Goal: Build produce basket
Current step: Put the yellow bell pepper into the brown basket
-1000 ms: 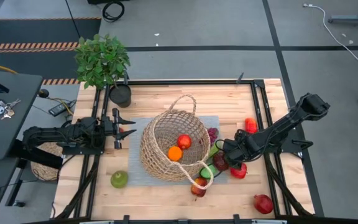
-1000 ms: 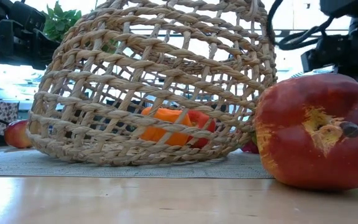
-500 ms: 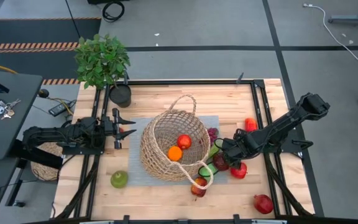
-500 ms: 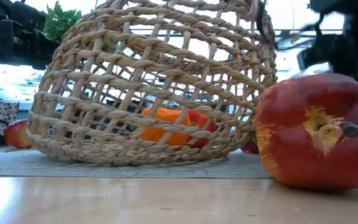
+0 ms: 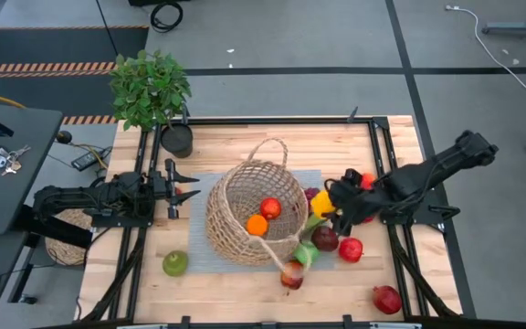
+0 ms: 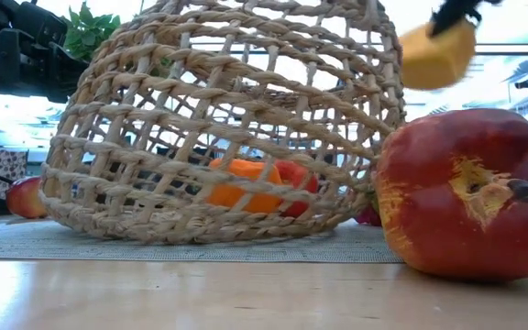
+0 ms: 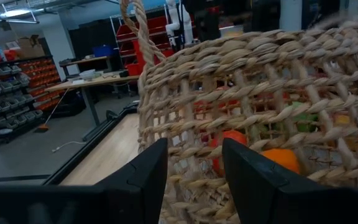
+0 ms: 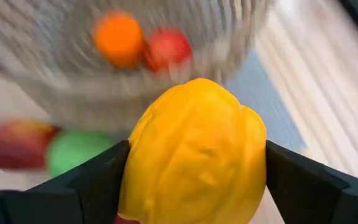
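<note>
The basket (image 5: 245, 219) stands upright on a grey mat, mouth upward. An orange (image 5: 257, 225) and a red apple (image 5: 270, 207) lie inside it. My right gripper (image 5: 329, 203) hangs in the air just right of the basket's mouth, shut on a yellow pepper (image 8: 194, 143), which also shows high in the low view (image 6: 438, 55). More produce lies below it on the mat's right edge: a dark red fruit (image 5: 325, 238), a red apple (image 5: 351, 249), a green piece (image 5: 306, 252) and grapes (image 5: 312, 194). My left gripper (image 5: 193, 185) waits left of the basket, level, open. My right gripper pinches the yellow pepper by two opposite sides (image 8: 138, 165) between its two fingers (image 8: 98, 180). The fingers come slanting down from the table's right. The pepper is lifted clear of the table and of the other produce.
A potted plant (image 5: 151, 87) stands at the far left corner. A green apple (image 5: 174, 263) lies near the front left, a pomegranate (image 5: 386, 298) at the front right, a red apple (image 5: 291, 274) by the basket's lower handle. A big red apple (image 6: 470, 192) lies close to the low camera.
My right gripper has risen from the produce beside the basket, carrying the yellow pepper up clear of the table and a little toward the far edge, and it has tipped less steeply. The red apple by the basket's handle shows blurred.
</note>
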Controlling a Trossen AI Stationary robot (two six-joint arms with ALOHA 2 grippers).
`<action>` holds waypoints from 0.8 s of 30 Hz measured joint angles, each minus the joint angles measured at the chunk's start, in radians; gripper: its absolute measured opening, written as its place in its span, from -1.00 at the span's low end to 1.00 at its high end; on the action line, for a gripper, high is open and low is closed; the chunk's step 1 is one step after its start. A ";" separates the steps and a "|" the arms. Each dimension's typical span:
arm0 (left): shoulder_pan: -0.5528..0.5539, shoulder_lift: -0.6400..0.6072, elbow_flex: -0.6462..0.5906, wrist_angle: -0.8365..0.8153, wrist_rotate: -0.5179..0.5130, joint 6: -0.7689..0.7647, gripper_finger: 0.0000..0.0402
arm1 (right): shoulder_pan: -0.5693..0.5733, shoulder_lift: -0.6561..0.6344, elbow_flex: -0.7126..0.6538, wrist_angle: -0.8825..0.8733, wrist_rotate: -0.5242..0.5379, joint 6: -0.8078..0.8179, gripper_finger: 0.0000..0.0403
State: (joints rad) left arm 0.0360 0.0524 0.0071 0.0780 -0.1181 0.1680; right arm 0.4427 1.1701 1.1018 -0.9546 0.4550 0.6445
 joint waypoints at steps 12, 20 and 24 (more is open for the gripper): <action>0.000 0.000 0.000 0.000 0.000 0.000 -0.20 | 0.001 0.001 0.104 0.427 0.180 -0.376 0.70; 0.000 0.000 0.000 0.000 0.000 0.000 -0.20 | -0.011 0.020 0.104 0.636 0.202 -0.497 0.70; 0.000 0.000 0.000 0.000 0.000 0.000 -0.20 | -0.014 0.029 0.104 0.636 0.202 -0.465 0.70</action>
State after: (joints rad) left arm 0.0359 0.0521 0.0071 0.0776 -0.1183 0.1682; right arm 0.4282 1.1992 1.2060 -0.3182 0.6571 0.1799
